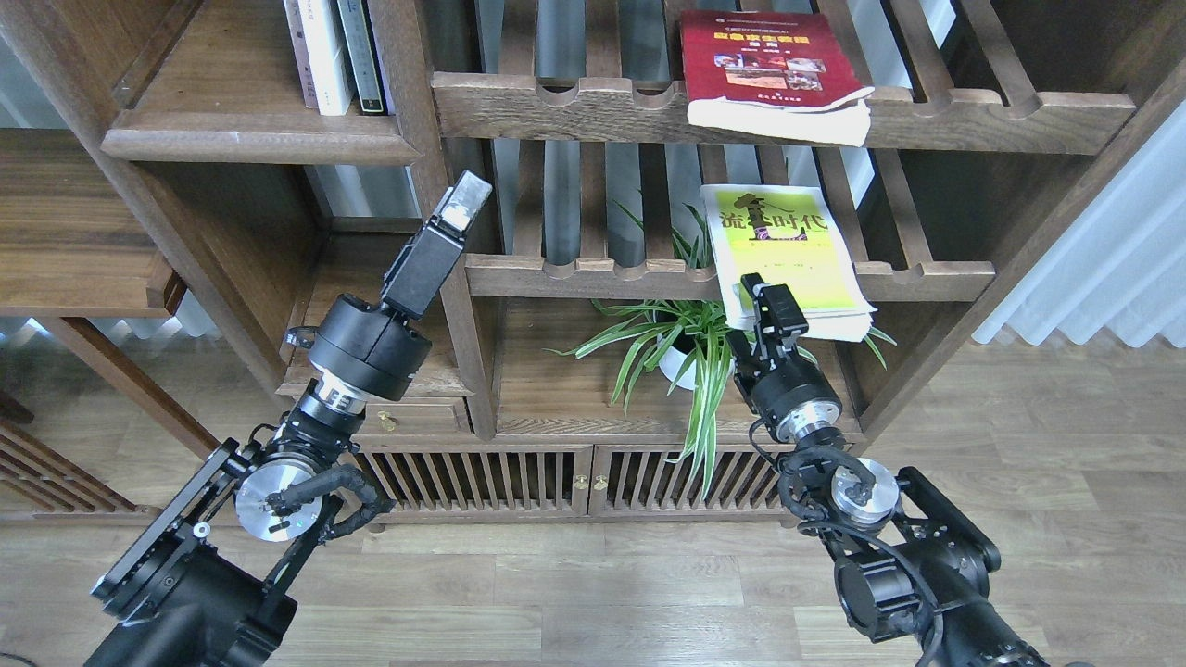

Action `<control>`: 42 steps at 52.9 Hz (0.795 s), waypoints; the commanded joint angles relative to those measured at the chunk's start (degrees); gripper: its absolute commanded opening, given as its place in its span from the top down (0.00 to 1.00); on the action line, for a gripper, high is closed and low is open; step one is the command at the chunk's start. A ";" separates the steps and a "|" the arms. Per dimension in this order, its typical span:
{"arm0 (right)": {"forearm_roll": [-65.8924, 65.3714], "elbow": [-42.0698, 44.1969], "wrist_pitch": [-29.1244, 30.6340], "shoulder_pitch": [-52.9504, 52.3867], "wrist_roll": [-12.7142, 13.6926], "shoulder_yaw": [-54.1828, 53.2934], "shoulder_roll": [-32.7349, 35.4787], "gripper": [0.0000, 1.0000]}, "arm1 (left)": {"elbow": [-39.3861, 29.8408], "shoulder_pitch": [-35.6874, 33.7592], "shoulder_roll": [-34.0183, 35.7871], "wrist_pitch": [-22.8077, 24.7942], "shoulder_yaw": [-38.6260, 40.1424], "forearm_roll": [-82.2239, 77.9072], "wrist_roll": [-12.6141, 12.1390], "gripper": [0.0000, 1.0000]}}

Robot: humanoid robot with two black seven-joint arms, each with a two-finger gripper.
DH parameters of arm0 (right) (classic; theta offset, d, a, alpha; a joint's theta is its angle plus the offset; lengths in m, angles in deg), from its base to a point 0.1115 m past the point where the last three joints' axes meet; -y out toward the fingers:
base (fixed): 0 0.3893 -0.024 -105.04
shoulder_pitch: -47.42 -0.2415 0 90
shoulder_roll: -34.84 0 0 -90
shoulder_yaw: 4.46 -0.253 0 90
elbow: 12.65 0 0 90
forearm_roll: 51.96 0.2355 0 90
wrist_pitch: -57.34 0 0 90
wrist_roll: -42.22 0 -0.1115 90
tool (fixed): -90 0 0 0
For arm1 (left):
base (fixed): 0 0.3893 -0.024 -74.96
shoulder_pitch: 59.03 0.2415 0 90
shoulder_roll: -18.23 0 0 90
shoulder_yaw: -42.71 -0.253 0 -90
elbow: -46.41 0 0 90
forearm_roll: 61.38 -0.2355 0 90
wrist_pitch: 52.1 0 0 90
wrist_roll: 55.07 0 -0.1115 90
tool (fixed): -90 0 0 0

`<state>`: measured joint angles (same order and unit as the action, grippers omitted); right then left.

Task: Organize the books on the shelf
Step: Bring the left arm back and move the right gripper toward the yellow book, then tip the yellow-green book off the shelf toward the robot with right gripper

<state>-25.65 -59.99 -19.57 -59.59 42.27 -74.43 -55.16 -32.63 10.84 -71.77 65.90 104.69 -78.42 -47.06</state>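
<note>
Books: red book (774, 69) is laid on upper slatted rack (973, 120), yellow-green book (788, 255) on lower slatted rack (593, 275), both overhanging front rails | shelf (250, 144): upright books (334, 56) are held at upper left | right gripper (769, 301): raised at yellow-green book's near edge, finger spread cannot be told | left gripper (459, 204): lifted beside upright post (445, 232), finger spread cannot be told

Both arms are matte black, built from thick cylindrical segments. Each wrist carries a ribbed silver collar and a polished silver disc joint, with black corrugated cables looping around it. The left gripper (460, 199) is a black block with a pale silver tip; the right gripper (767, 295) is all black.
</note>
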 commanded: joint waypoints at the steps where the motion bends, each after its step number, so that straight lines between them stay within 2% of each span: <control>1: 2.16 1.38 -0.07 -0.65 -0.06 -0.08 0.00 0.02 | 0.11 0.00 0.00 0.00 -0.45 -0.01 0.00 0.01; 27: 3.39 3.31 -1.66 -3.29 0.03 -6.06 0.44 0.06 | 0.11 0.00 0.00 0.00 -1.24 -0.01 -0.27 0.01; 30: 3.30 3.31 -1.66 -3.29 -0.06 -6.06 0.62 0.10 | 0.11 0.00 0.00 0.00 -1.24 -0.01 -0.27 0.01; 36: 3.30 3.31 -1.22 -2.85 -0.15 -5.97 0.70 0.26 | 0.11 0.00 0.00 0.00 -1.15 -0.01 -0.27 0.01; 42: 3.39 3.31 -0.95 -2.76 -0.32 -5.97 0.44 0.38 | 0.11 0.26 0.00 0.00 -1.15 -0.01 -0.44 0.01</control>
<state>-22.32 -56.65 -20.94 -62.55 42.13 -80.48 -54.49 -32.51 10.86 -71.77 65.90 103.45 -78.43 -47.34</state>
